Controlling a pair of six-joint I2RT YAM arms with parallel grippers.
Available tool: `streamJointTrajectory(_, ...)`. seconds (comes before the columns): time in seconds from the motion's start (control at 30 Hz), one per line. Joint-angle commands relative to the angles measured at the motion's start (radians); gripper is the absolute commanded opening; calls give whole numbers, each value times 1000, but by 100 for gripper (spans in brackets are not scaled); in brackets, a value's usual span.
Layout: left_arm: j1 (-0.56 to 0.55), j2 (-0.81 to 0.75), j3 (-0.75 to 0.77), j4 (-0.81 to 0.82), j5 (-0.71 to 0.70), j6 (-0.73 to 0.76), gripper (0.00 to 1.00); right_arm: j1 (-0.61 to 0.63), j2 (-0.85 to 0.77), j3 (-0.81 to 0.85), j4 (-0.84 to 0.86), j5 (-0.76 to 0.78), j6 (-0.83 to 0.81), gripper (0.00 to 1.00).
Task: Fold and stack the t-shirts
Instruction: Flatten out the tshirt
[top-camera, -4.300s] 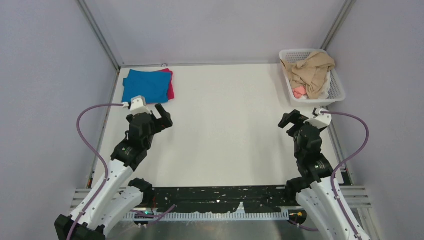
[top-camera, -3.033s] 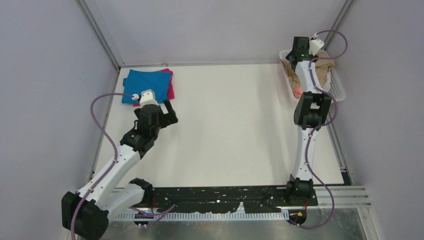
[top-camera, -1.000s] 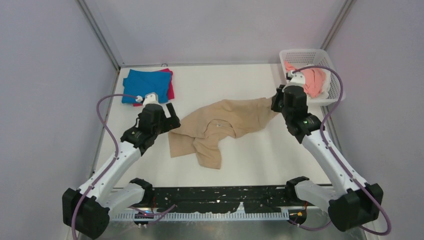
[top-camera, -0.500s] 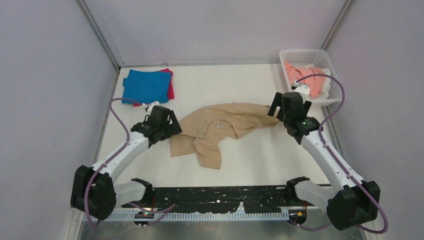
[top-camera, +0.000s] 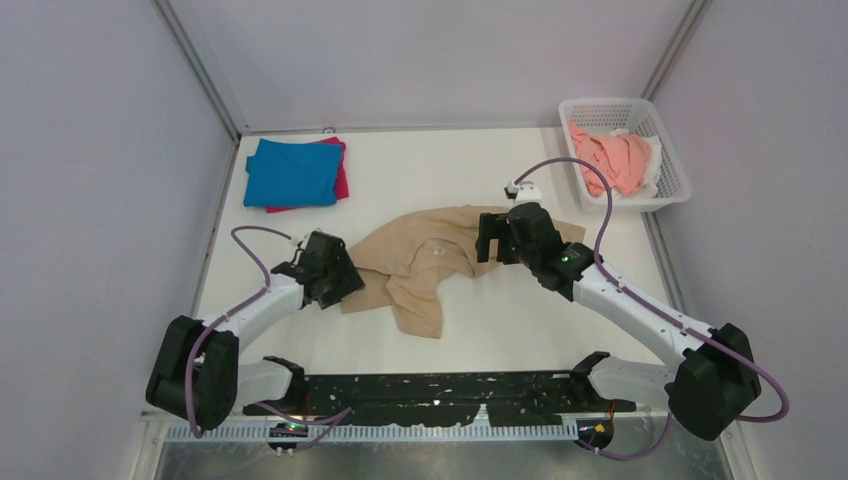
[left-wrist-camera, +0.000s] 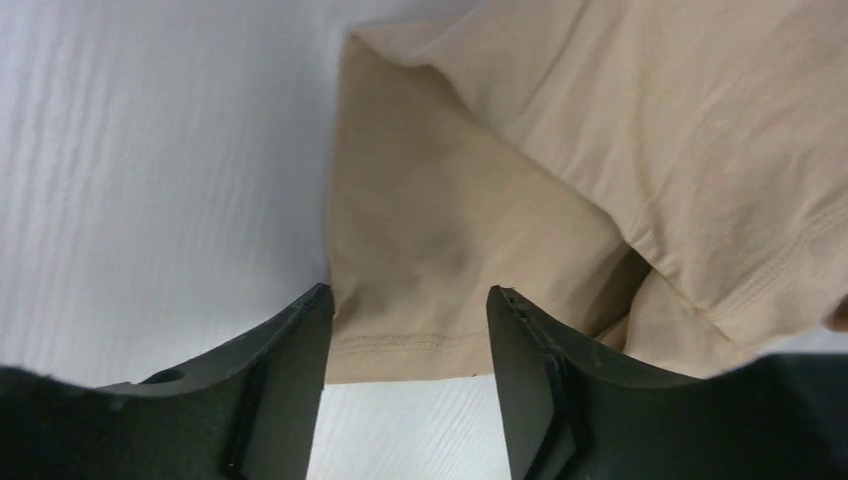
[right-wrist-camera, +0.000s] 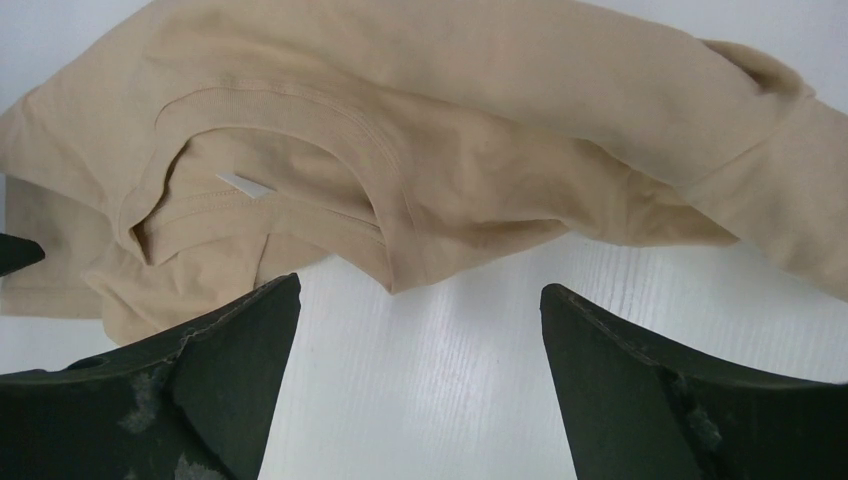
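The tan t-shirt (top-camera: 430, 255) lies crumpled mid-worktop (top-camera: 450, 170). The left claw (left-wrist-camera: 408, 300) is partly open, straddling the shirt's hemmed near-left corner; whether its fingers touch the cloth is hard to tell. The right claw (right-wrist-camera: 418, 290) gapes wide above the collar, holding nothing. Far left, a folded blue t-shirt (top-camera: 290, 172) lies on a magenta t-shirt (top-camera: 342, 182). A salmon-pink t-shirt (top-camera: 612, 160) sits in the basket (top-camera: 608, 103).

A magenta cloth t-shirt (top-camera: 343, 180) lies mostly hidden beneath a folded blue cloth t-shirt (top-camera: 290, 172), far-left corner of the white tabletop (top-camera: 450, 165).
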Motion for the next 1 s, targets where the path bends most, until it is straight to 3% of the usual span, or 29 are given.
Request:
streamJointTrajectory(0.0, -6, 86, -18, 114, 126, -26, 50, 6, -4, -18, 75, -35, 20, 95)
streamJointTrajectory(0.07, -22, 110, 5, 120, 130, -15, 32, 10, 3, -17, 68, -20, 22, 95)
streamJointTrajectory(0.13, -38, 126, 24, 119, 128, -8, 5, 16, 15, -17, 64, -11, 26, 95)
streamJointTrajectory(0.17, -42, 130, 31, 113, 122, -5, 0, 18, 20, -17, 63, -10, 28, 95)
streamJointTrajectory(0.4, -45, 51, 37, 14, -28, 21, 0, 112, 125, 18, 30, 28, 27, 96)
streamJointTrajectory(0.7, -45, -50, 73, -24, -95, 50, 0, 228, 361, 128, -60, 191, 110, 99)
streamJointTrajectory(0.83, -45, -69, 72, -22, -112, 49, 0, 228, 446, 159, -68, 288, 132, 92)
streamJointTrajectory(0.97, -45, -77, 74, -22, -132, 48, 0, 227, 521, 183, -63, 263, 124, 85)
